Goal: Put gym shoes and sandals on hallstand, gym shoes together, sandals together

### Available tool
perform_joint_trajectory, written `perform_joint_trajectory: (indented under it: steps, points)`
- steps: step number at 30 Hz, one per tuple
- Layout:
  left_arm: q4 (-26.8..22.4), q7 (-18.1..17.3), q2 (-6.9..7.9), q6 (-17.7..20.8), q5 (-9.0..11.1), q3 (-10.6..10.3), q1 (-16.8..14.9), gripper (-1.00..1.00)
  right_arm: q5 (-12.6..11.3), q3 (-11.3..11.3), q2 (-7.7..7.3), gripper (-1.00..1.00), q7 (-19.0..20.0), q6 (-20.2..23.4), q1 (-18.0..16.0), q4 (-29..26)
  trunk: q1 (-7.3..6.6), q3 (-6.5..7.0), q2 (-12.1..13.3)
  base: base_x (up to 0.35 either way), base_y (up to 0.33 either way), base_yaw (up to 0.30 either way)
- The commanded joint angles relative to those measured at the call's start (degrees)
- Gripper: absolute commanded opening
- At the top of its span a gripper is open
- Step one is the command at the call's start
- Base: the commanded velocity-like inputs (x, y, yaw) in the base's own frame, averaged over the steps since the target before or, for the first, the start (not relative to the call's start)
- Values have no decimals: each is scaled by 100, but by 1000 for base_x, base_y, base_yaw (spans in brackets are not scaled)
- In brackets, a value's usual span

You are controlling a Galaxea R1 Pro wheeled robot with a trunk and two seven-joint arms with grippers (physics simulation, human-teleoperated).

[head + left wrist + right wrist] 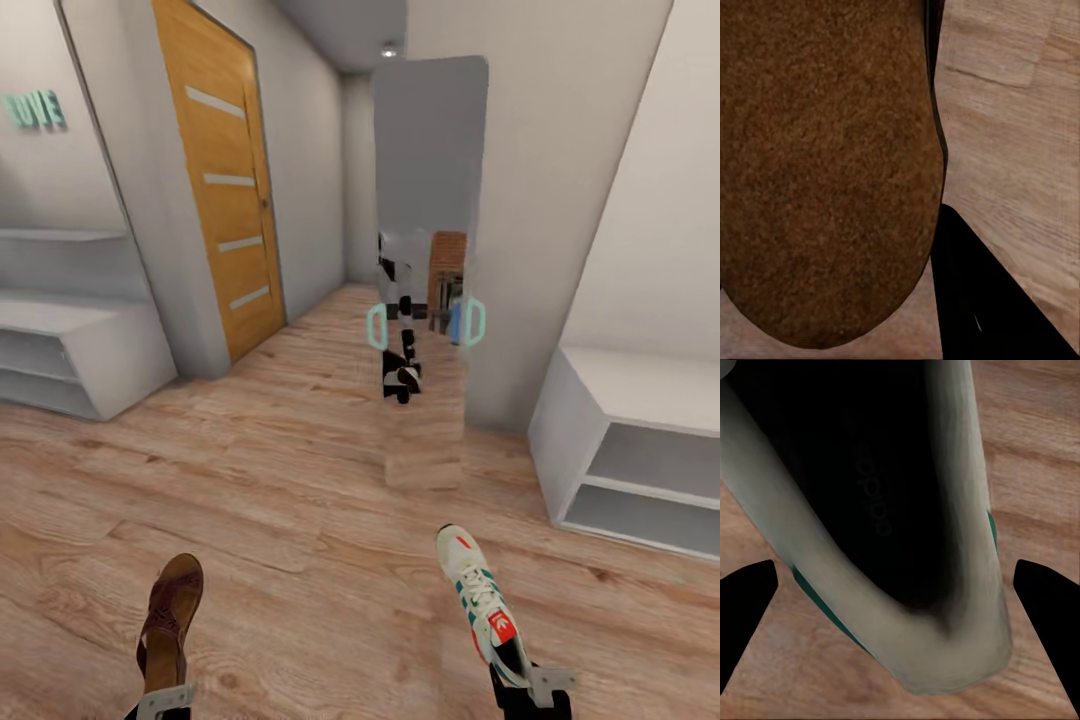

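Brown leather fills the left arm's load: a sandal (172, 610) is held by its heel end in the left gripper (160, 703), toe pointing forward above the corridor floor (320, 520). The left wrist view looks straight onto its suede-like footbed (825, 165), so the fingers appear closed on the heel, though their tips are hidden. The right gripper (535, 685) likewise holds one gym shoe (482, 598) by the heel collar, toe forward; the right wrist view looks into its dark opening (862, 487), with a dark finger (1046, 592) on either side, seemingly closed on the collar. Carrying each shoe by the heel probably leaves the toe free to slide onto a shelf. Both arms sit low and tucked close at the near edge of the head view, forearms reaching slightly forward. The hallstand (70, 340), grey with stepped shelves, stands well apart at the left wall; a white unit with open shelves is at the right. Both loads are off the floor but not yet racked.
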Motion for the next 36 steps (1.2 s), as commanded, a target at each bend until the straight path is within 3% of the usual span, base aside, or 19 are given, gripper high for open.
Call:
perform_joint_trajectory:
  steps: [1, 10, 26, 36]
  points:
    - [7, -46, -3, -10, -24, 50, -6, -100, 28, -51, -1, -100, 39, -21, -3, 1, -1, -8, -2, 1, 305, 272]
    - [7, -46, -3, -10, -24, 50, -6, -100, 28, -51, 0, -100, 38, -21, -3, 0, -1, -55, -2, 0, 245, 240]
    - [7, -64, -3, -2, -80, 50, -6, -100, 28, -51, 3, -100, 38, -21, -3, 0, -1, -149, -2, 3, 12, 223]
    - [7, -51, 4, -8, -33, 50, -6, -100, 28, -51, 3, -100, 45, -14, -3, 0, -1, -208, -2, 234, 100, 220]
